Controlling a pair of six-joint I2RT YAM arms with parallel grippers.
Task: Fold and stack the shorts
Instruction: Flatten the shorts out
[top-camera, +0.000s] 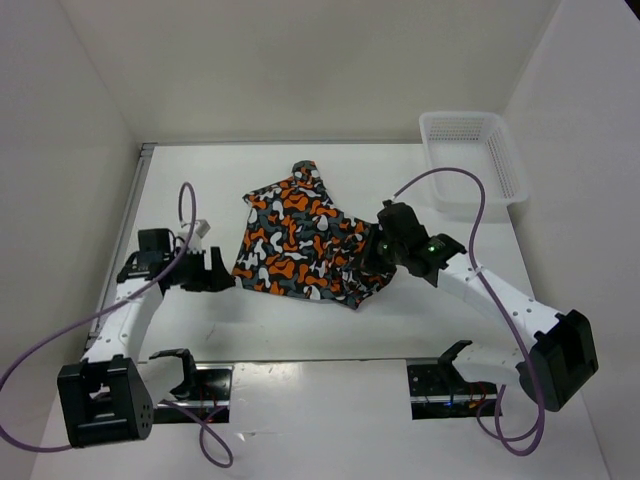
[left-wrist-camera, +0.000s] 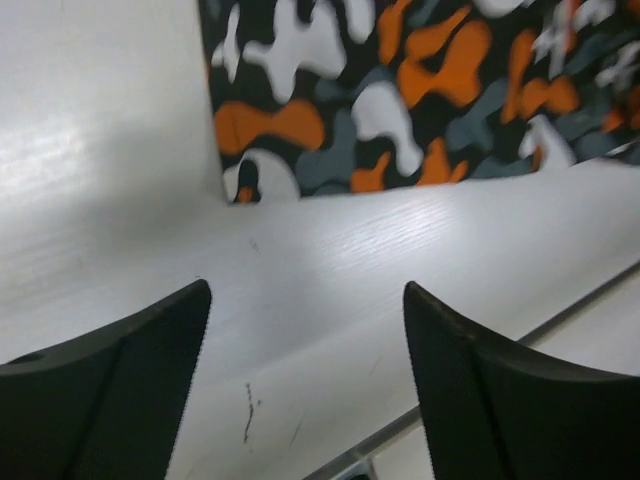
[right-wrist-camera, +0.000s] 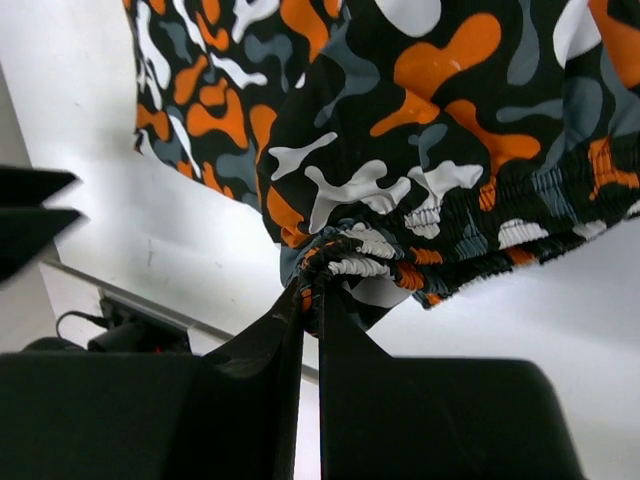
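Shorts (top-camera: 305, 245) are lying spread across the middle of the table (top-camera: 200, 180), slightly skewed, with one pointed flap reaching toward the rear wall. The left edge is running straight; the near edge is slanting down to the right corner, where the cloth is bunching.

Left gripper (top-camera: 215, 272) is sitting low, just beside the near-left corner of the shorts, not touching. In the wrist view its jaws are standing wide apart (left-wrist-camera: 305, 290) with only bare tabletop between them, and the cloth corner (left-wrist-camera: 400, 100) is lying just beyond the fingertips.

Right gripper (top-camera: 368, 262) is holding up the right edge. In its wrist view the jaws are pinching tight (right-wrist-camera: 312, 290) on a gathered bit of elastic waistband, and the shorts (right-wrist-camera: 400, 150) are lifting up from that pinch.

Open room: bare table is showing left of the cloth up to the side rail, behind it to the rear wall, and in a strip along the near edge.

Basket (top-camera: 515, 170), white mesh, is sitting in the far right corner, well apart from the shorts. Its mesh floor is showing through the open top.
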